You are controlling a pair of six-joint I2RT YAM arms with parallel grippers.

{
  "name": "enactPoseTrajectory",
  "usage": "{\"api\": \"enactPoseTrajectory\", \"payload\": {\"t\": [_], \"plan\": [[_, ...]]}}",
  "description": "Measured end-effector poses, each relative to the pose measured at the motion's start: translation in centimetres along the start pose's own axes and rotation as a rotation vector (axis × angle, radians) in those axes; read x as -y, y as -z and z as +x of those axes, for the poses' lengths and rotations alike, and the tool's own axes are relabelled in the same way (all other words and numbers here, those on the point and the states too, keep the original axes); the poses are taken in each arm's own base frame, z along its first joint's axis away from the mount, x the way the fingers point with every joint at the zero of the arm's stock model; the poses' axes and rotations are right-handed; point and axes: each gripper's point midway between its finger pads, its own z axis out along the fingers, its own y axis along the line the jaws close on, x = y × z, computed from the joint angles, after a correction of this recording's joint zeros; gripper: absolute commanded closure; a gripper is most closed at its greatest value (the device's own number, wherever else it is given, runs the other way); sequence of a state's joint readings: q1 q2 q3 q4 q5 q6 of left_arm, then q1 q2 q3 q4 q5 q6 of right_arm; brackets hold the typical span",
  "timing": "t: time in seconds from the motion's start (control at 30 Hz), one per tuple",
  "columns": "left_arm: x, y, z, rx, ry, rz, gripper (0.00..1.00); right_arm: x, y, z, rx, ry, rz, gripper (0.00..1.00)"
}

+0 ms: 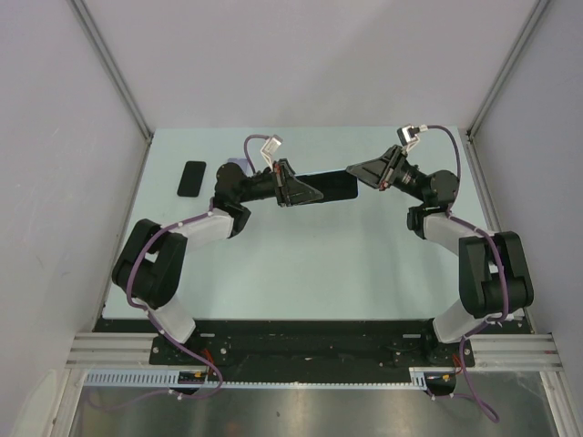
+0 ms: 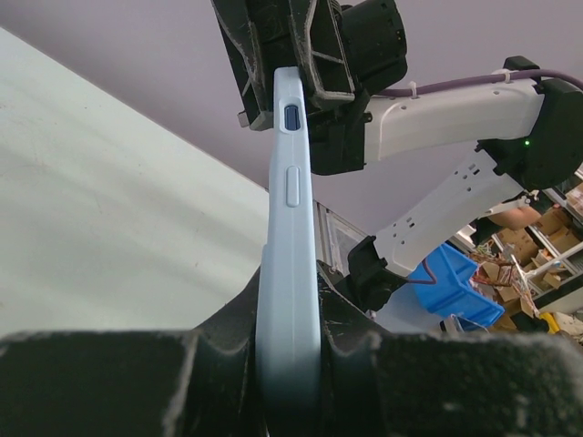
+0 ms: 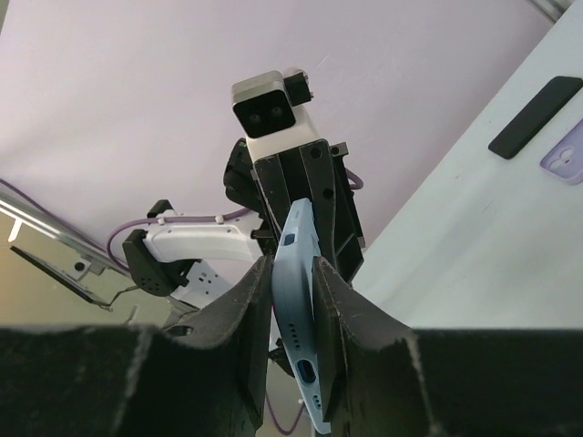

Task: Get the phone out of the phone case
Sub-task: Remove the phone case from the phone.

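1. The left hand [image 1: 308, 191] is closed tight on one end of the light-blue phone case [image 2: 290, 273]. Its fingers [image 2: 351, 319] press against the two broad faces.
2. The right hand [image 1: 357, 173] is closing on the opposite end of the same case. In its wrist view its fingers [image 3: 250, 328] sit around the case with a gap still showing.
3. The case is held in the air between the two hands, clear of the bench [image 1: 301, 264] and over its far half.
4. The phone [image 1: 326, 187] is in the case. From above its dark face is turned up and spans the gap between the hands.
5. The left wrist view shows the case edge-on, with a dark blue button [image 2: 292, 116] near the right hand's end and a longer pale button [image 2: 293, 187] just below it.
6. In the right wrist view the left arm's wrist camera [image 3: 269, 105] sits above the far end of the case.
7. A black phone [image 1: 191, 177] lies flat on the bench near the far left corner, well apart from the hands.
8. A lilac case [image 3: 565, 155] lies just beside that black phone, not touching it.
9. Beyond the bench, the left wrist view takes in a blue bin [image 2: 451, 282].
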State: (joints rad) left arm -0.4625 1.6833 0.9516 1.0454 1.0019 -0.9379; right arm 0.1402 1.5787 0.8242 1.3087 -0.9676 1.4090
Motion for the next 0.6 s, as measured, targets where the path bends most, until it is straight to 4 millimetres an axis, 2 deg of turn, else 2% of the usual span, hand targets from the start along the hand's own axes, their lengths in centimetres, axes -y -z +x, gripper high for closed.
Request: {"api": "enactPoseTrajectory", "payload": {"t": [0.6], "plan": [[0.22,0.07,0.23,-0.015,-0.018,0.013,1.0,-0.11,-0.2,0.14,0.007,-0.178,0.003,0.81]]}}
